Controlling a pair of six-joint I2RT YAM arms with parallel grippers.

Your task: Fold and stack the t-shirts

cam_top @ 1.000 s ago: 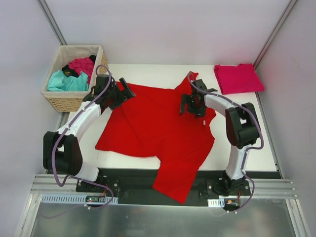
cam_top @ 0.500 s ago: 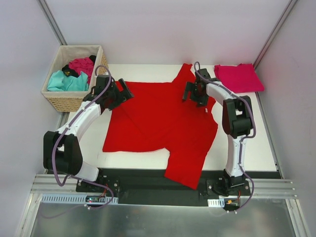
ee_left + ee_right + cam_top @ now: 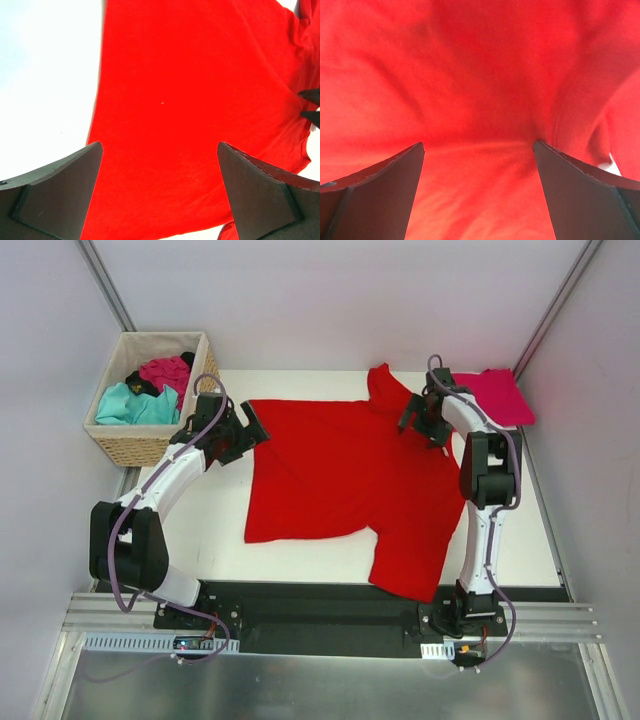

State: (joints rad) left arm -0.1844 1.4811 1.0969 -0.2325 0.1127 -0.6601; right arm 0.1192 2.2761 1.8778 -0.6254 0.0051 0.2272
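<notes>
A red t-shirt lies spread on the surface. A basket sits at ten o'clock, a folded crimson t-shirt at two.

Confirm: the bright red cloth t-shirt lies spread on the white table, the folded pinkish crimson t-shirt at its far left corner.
Not quite. The top external view shows the folded pinkish crimson t-shirt at the far right corner. The bright red cloth t-shirt does lie spread on the white table.
</notes>
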